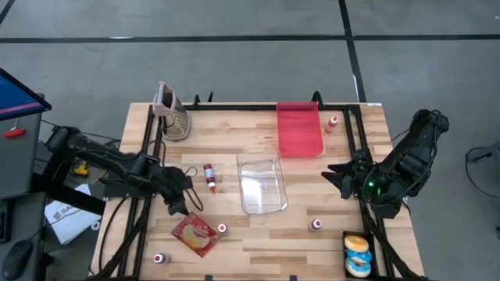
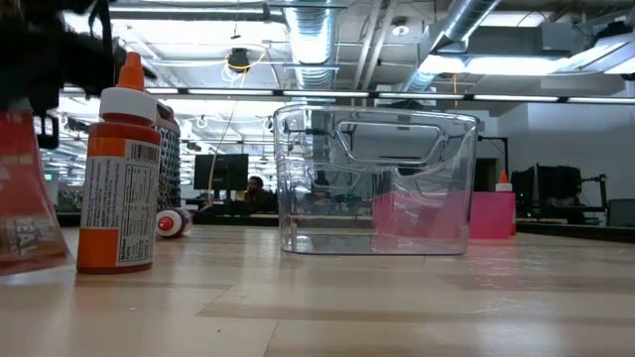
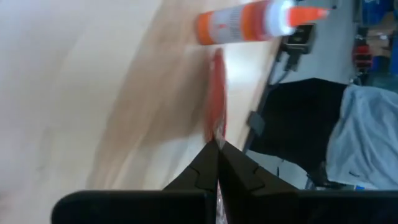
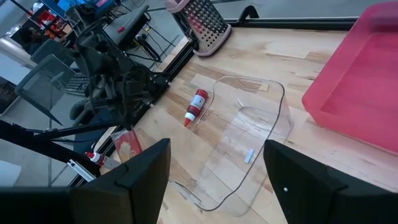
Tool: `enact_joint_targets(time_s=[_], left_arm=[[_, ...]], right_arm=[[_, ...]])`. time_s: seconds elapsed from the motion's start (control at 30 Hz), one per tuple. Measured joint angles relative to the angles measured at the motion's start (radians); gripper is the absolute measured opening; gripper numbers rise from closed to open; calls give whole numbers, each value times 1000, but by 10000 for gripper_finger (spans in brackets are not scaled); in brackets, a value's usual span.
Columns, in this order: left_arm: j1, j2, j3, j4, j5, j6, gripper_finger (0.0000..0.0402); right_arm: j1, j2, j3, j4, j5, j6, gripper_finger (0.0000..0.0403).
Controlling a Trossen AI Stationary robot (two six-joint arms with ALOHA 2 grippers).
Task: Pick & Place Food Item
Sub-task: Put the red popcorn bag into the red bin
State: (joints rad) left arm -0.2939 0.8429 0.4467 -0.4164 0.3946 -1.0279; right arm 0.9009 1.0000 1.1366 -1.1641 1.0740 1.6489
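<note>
A red food packet with a picture on its face is at the table's near left; it also shows at the left edge of the low view as the packet. My left gripper is just above its far-left end, shut on it. In the left wrist view the packet shows edge-on as a thin red strip. My right gripper hangs open above the table's right side with nothing between its fingers, facing a clear plastic tub. My left gripper pinches the packet's thin edge between its two shut fingers. The fingers slant down at it from the table's left. The packet tilts down away from the fingers; its lower end looks to be on the table.
The clear tub stands mid-table, with a red tray behind it and a grater at the far left. Small sauce bottles lie around: one bottle beside my left gripper, another bottle by the packet. A tray of doughnuts is near right.
</note>
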Motion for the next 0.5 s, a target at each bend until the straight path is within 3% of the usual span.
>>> enact_joint_targets(time_s=[0.5], left_arm=[[-49,0,179,-107,-58,45,0]], right_arm=[[0,0,0,13,0,-3,249]])
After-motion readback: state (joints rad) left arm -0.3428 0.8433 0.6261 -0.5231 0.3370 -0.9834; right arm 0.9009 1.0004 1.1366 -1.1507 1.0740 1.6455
